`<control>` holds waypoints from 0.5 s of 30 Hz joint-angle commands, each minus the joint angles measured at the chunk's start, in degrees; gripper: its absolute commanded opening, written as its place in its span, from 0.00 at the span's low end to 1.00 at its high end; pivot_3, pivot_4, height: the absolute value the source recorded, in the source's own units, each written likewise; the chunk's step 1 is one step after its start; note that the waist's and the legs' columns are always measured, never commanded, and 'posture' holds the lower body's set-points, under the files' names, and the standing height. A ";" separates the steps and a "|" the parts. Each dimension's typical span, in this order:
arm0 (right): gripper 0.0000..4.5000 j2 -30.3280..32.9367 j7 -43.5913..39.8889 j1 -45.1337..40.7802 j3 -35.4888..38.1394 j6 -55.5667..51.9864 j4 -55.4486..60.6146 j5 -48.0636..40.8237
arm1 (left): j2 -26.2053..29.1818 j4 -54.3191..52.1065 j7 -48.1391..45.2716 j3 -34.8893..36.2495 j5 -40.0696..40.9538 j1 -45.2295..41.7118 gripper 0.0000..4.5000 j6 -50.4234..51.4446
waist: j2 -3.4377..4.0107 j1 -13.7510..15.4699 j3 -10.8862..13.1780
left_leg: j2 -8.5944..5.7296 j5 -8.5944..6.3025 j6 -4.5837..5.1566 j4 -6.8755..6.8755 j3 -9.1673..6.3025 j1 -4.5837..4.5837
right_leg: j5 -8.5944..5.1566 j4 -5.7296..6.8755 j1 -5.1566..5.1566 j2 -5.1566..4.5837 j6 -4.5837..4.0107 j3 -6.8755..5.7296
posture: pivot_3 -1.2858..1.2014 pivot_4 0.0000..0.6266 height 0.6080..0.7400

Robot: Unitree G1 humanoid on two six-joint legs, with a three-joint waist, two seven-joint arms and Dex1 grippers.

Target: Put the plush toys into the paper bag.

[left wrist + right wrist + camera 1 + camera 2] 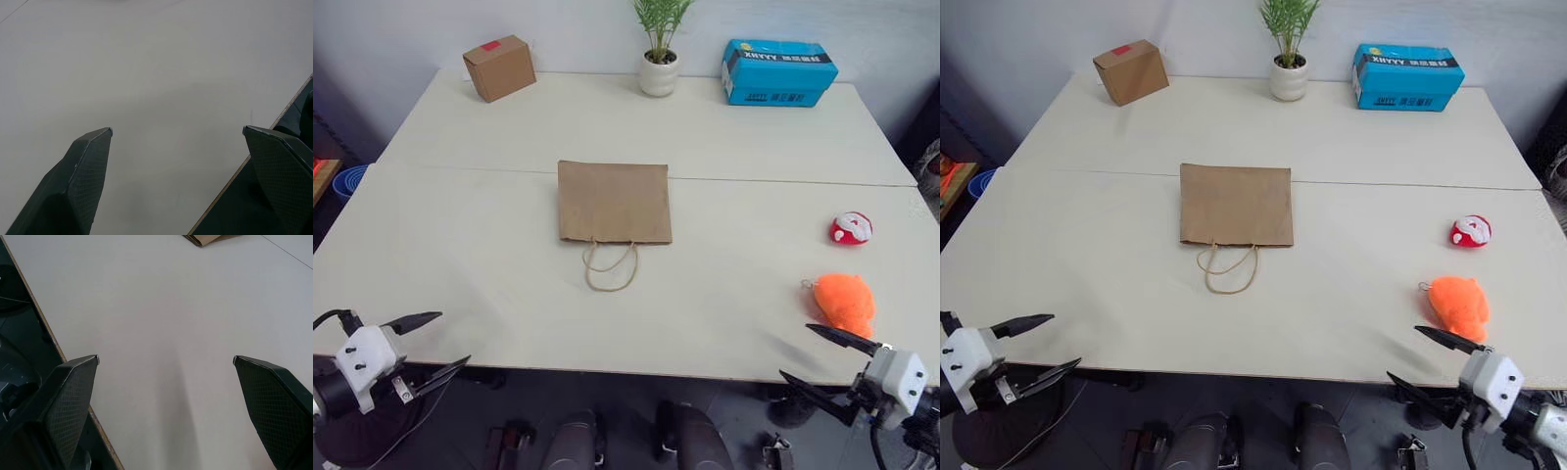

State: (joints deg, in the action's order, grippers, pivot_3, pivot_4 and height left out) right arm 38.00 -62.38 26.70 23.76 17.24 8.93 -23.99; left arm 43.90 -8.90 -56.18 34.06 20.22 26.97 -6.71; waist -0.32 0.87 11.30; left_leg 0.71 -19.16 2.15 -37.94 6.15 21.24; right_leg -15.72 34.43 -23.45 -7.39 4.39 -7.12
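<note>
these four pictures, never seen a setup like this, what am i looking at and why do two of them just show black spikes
A two-armed robot stands at a white table. Two pictures come from cameras in its head, looking down. The other two come from cameras on its wrists; the black spikes are each gripper's own two fingers.

The left gripper and right gripper hover at the near edge, open, holding nothing.

On the table: a flat paper bag, an orange plush toy, a red-and-white plush toy, a cardboard box, a potted plant and a blue box.

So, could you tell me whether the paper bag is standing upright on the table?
No, the paper bag lies flat on the table, with its cord handles spread on the tabletop toward the robot.
</note>
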 commanded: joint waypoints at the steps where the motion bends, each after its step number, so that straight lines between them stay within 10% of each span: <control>1: 1.00 -0.53 0.96 -0.39 -0.39 0.09 0.25 -0.15 | 0.94 -2.98 -1.52 0.10 1.86 0.62 1.00 1.62 | 0.00 -0.01 0.00 | 0.00 0.00 0.00 0.00 0.00 0.00 | 0.00 0.00 0.00 0.00 0.00 0.00 | 0.52 0.24 1.00; 7: 1.00 -3.36 4.42 -2.92 -1.99 -2.62 4.18 -3.46 | 6.06 -9.98 -1.60 -6.90 10.48 -10.40 1.00 18.13 | -0.03 0.76 -0.01 | 0.00 0.04 -0.02 -0.16 -0.04 0.00 | 0.01 0.14 0.06 -0.01 0.01 -0.02 | 0.52 0.24 1.00; 15: 1.00 -9.35 14.98 -11.80 -8.64 -9.61 14.70 -4.16 | 3.08 2.43 2.00 -33.27 -8.74 -46.72 1.00 14.73 | 0.19 0.39 -0.08 | -0.05 0.50 -0.18 -0.20 0.19 -0.03 | 0.03 0.56 -0.04 0.16 0.04 0.09 | 0.52 0.24 1.00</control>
State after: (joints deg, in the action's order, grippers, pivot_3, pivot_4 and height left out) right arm 29.26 -49.49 15.40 16.09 8.45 20.13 -28.20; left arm 47.79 -9.79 -54.33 5.42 16.50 -16.85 10.70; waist -0.13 1.26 11.22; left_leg 0.67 -18.64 1.95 -38.13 6.43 21.18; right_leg -15.69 35.15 -23.50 -7.11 4.44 -6.99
